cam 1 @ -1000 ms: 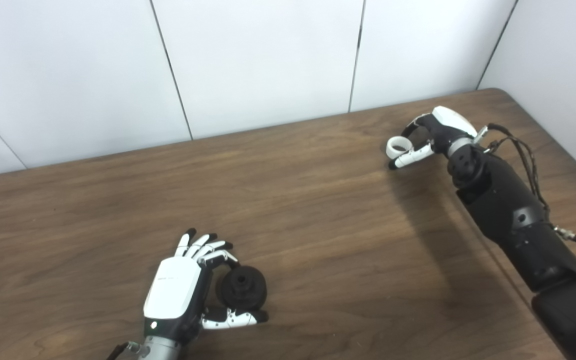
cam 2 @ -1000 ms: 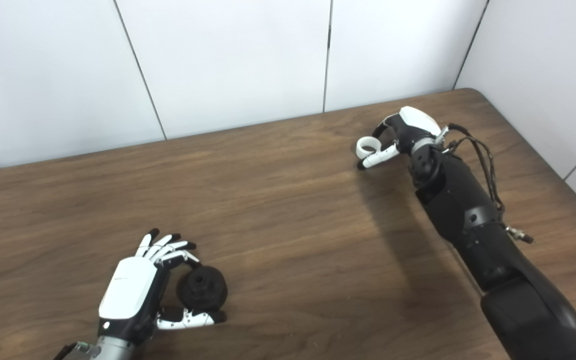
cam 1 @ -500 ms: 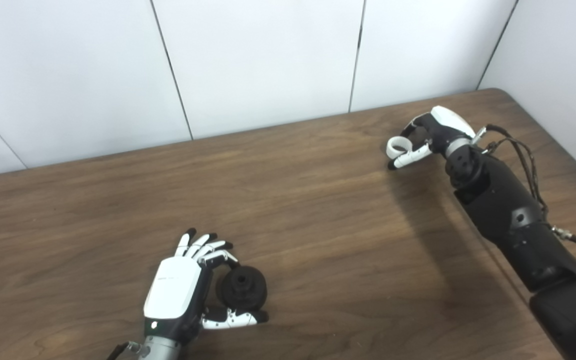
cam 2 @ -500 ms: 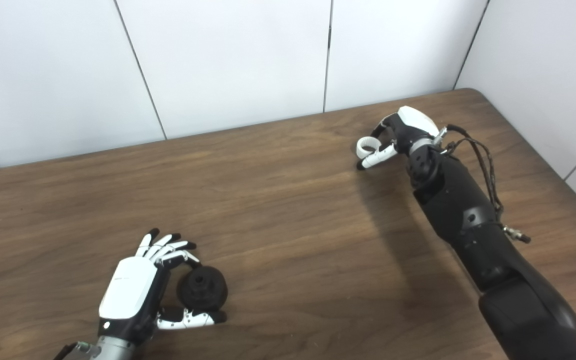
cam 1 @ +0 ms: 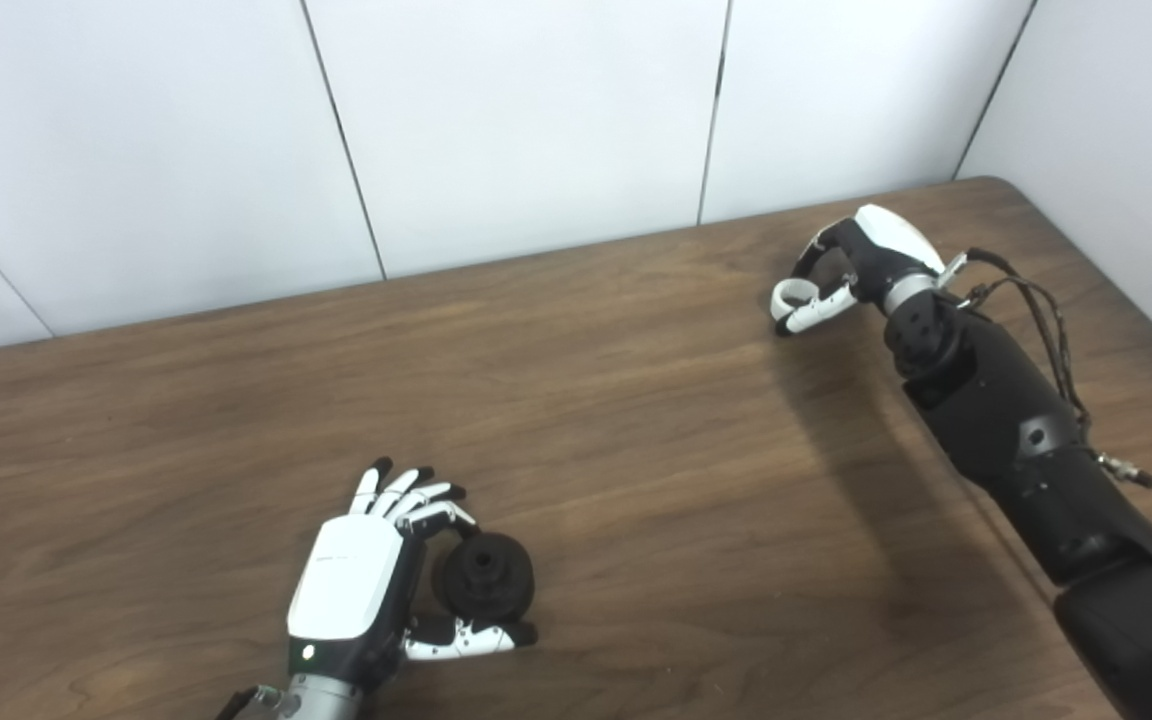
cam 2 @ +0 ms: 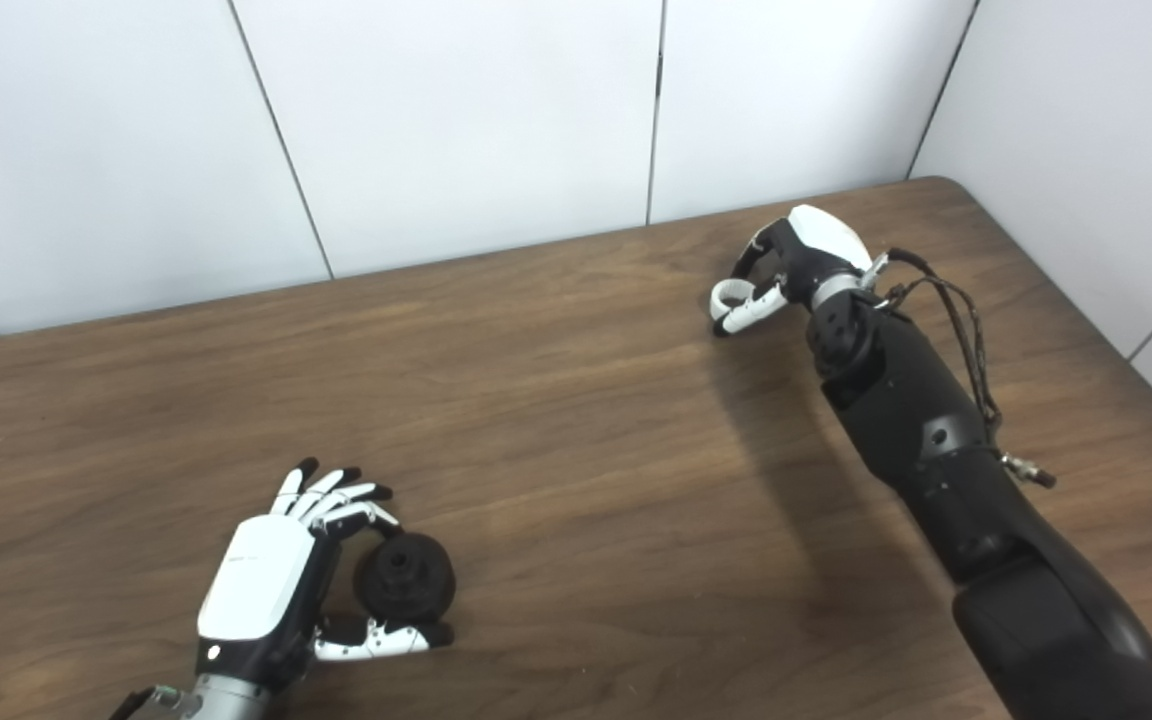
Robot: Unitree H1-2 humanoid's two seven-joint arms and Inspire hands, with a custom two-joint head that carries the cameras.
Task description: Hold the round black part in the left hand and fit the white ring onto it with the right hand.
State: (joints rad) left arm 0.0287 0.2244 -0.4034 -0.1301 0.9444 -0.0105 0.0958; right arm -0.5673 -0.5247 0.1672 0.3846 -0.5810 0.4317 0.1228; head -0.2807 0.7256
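Left hand [cam 1: 361, 590] low and near, back upward, fingers [cam 1: 406, 495] fanned forward, thumb out sideways, right arm stretched far across, right hand [cam 1: 851, 265] arched, fingers curled toward thumb

My 2 head cameras are sitting side by side, looking steeply down at the table [cam 1: 636, 420] from fairly near, both sharing its far-right corner.
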